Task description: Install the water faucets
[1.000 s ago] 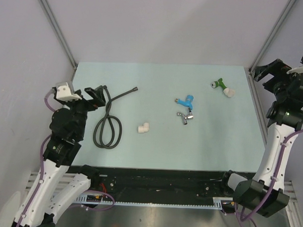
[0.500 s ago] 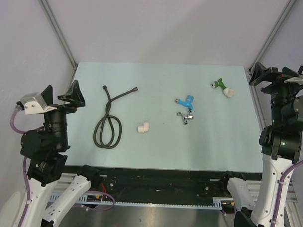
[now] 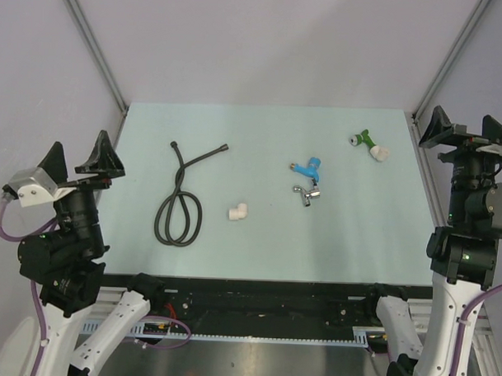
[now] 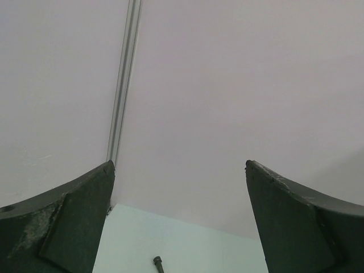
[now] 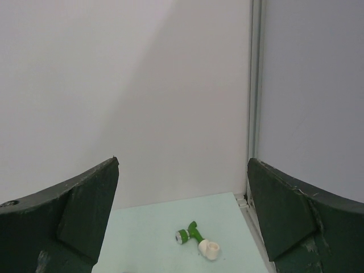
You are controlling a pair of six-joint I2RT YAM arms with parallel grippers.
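The green faucet [image 3: 363, 139] lies at the back right of the mat, its end in a white elbow fitting [image 3: 378, 152]. It also shows in the right wrist view [image 5: 191, 232] with the fitting [image 5: 208, 249]. The blue faucet [image 3: 309, 168] and a separate chrome faucet lie near the mat's middle. A second white elbow [image 3: 238, 211] lies loose, left of them. My left gripper [image 3: 77, 151] is open and empty, raised off the mat's left edge; its own view [image 4: 179, 165] faces the back wall. My right gripper [image 3: 463, 123] is open and empty, off the right edge [image 5: 182, 160].
A coiled black hose [image 3: 179, 204] lies on the left of the mat; its tip shows in the left wrist view [image 4: 157, 263]. Metal frame posts [image 3: 93, 42] run up at both back corners. Grey walls enclose the pale green mat [image 3: 265, 246].
Both arms have pulled back and up from the mat. The left gripper swung from the hose end out past the left edge; the right gripper turned upright at the right edge.
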